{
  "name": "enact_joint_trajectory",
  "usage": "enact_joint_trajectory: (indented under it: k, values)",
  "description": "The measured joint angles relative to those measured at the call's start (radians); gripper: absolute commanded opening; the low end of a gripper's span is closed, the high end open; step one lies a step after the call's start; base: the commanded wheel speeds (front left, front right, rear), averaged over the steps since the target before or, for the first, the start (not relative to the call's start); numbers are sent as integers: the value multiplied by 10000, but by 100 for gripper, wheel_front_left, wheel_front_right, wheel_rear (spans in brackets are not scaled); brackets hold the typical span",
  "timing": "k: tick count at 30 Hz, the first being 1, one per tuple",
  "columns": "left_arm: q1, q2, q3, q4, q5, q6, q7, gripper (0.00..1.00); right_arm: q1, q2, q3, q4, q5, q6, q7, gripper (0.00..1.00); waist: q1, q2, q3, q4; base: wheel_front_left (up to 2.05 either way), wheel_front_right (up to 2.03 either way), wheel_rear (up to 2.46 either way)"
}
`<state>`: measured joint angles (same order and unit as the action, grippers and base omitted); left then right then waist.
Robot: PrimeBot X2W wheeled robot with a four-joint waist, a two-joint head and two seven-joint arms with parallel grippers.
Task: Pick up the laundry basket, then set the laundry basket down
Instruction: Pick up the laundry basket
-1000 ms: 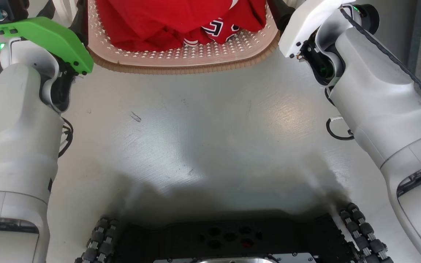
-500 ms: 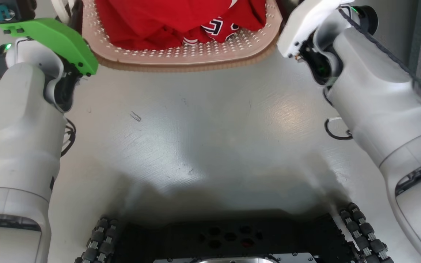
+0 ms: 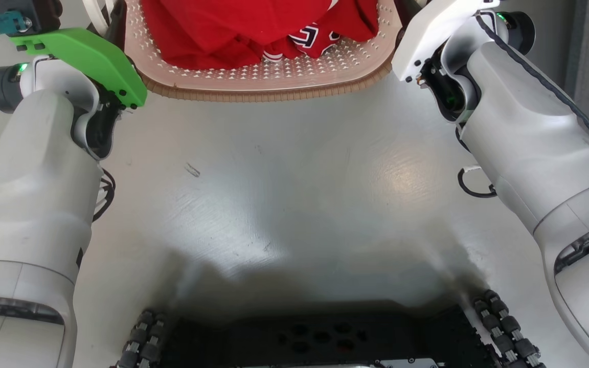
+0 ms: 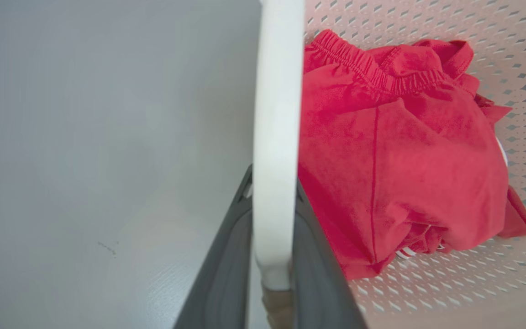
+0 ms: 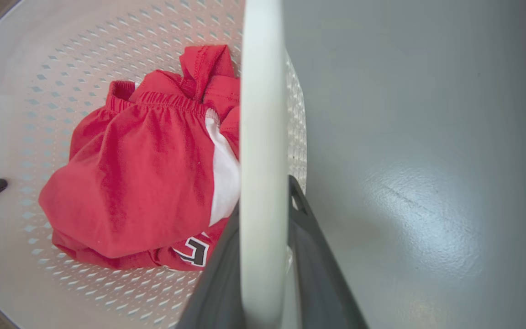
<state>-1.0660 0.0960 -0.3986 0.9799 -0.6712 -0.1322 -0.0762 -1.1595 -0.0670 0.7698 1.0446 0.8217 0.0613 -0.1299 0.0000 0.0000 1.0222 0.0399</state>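
Left end effector: my two dark fingers clench the laundry basket by its white left handle.
Right end effector: clenched likewise on the white right handle.
Laundry basket: between my forearms, over the grey floor; lifted or resting, I cannot tell.
Load: crumpled red clothes inside.
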Motion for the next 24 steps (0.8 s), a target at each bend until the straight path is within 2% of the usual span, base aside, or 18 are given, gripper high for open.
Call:
enact_joint_trajectory:
  k: [11, 24]
  values:
    - [503, 19, -500, 84, -121, 0, -729, 0, 453, -10, 397, 180, 276, 121, -458, 0, 0, 0, -935, -76, 0, 0, 0]
    - [1586, 44, -1009, 380, -577, 0, -738, 0, 1693, 58, 901, 215, 872, 253, -539, 0, 0, 0, -2591, -266, 0, 0, 0]
